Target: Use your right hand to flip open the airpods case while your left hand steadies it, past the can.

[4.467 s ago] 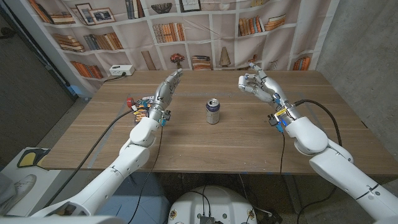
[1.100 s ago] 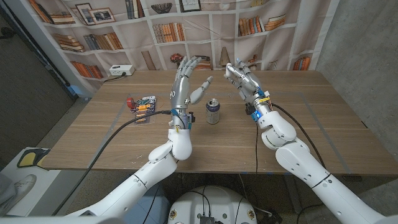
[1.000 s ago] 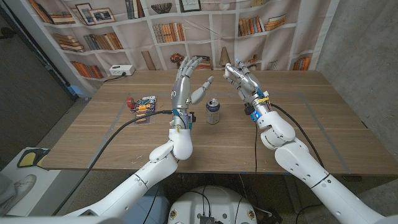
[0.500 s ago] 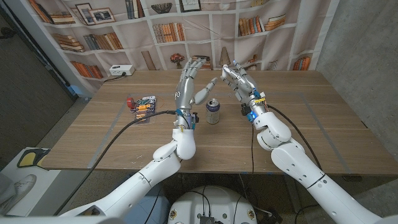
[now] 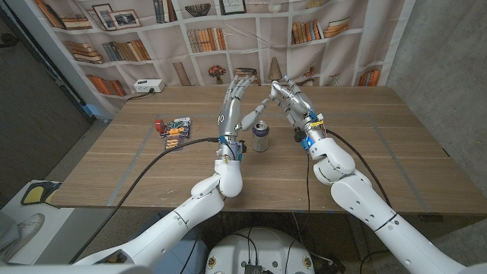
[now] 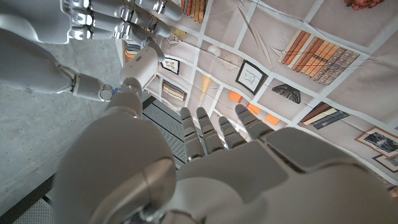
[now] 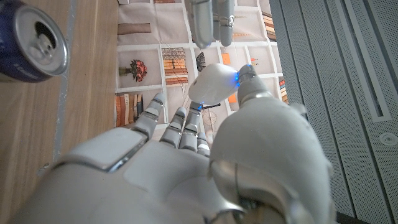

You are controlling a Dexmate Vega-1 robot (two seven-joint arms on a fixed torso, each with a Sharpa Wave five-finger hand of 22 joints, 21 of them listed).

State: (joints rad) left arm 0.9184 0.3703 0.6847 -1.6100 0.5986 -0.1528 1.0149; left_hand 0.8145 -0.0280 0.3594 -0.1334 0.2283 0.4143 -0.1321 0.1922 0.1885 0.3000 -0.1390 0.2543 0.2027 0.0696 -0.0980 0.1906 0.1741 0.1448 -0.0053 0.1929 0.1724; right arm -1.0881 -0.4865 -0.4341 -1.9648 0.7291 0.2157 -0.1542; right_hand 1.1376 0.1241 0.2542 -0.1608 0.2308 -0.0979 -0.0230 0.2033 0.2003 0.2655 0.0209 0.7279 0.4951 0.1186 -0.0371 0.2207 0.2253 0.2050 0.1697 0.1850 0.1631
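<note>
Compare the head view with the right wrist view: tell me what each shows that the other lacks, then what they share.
Head view alone: the wooden table as a whole, the small colourful items near its left side, a white power strip at the far edge, and both arms coming in. Right wrist view alone: a close look down into the can's open top, and grey slatted panelling. Shared: the blue can, the right hand, the left hand, and the bookshelf backdrop.

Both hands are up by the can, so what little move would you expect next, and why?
Probably the left hand moves right, to the case in the right hand. The left hand and right hand are raised above the can, fingers spread, the right one holding the airpods case.
</note>
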